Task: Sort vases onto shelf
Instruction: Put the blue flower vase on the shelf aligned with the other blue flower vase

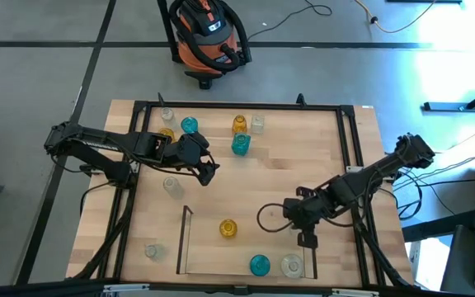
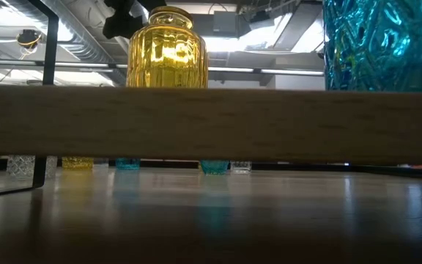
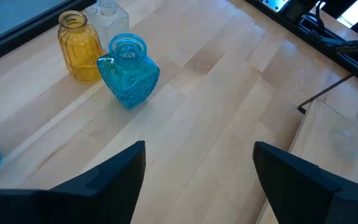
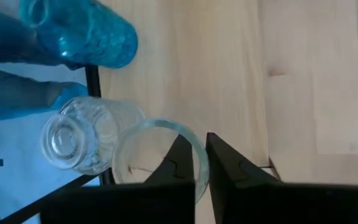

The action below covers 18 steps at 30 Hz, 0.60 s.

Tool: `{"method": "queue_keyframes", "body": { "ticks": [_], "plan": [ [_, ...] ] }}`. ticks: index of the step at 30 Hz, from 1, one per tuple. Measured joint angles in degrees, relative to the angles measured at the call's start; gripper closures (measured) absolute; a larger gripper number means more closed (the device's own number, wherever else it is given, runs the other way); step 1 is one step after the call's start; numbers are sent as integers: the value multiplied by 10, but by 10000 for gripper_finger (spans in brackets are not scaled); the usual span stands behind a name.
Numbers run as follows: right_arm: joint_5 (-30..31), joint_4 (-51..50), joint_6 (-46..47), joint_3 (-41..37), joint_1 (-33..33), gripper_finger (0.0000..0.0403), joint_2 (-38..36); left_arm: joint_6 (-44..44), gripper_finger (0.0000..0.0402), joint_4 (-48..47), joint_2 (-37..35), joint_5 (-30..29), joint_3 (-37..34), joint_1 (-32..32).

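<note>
We note the shelf (image 1: 185, 239) at the table's near edge holding three vases: amber vase (image 1: 228, 228), teal vase (image 1: 259, 264), clear vase (image 1: 292, 265). Right gripper (image 1: 307, 239) sits just over the clear one, fingers pinching its rim (image 4: 166, 134). Left gripper (image 1: 210, 172) hovers far-left, fingers spread, near a teal square vase (image 3: 128, 71); every vase we see is empty.

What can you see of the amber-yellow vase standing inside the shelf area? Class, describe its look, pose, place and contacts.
The amber-yellow vase is translucent ribbed glass, jar-shaped with a narrower neck and open mouth. It stands upright on the light wood inside the shelf, towards its left rail. Nothing touches it: the teal vase and a clear vase stand apart near the front edge, and the right gripper is off to its right.
</note>
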Motion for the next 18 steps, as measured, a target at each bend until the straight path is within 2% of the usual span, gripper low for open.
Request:
{"method": "queue_keyframes", "body": {
  "ticks": [6, 9, 12, 18],
  "plan": [
    [14, 2, 29, 0, 31, 401, 0, 0, 113, 0, 0, 0, 0, 0],
    [43, -4, 37, 9, 47, 401, 1, 0, 113, 0, 0, 0, 0, 0],
    [76, -21, 45, 35, 54, 401, 15, 0, 113, 0, 0, -3, 0, 0],
    [78, -67, 16, 100, 53, 402, 70, 0, 113, -1, 0, -5, 0, 0]
  ]
}}
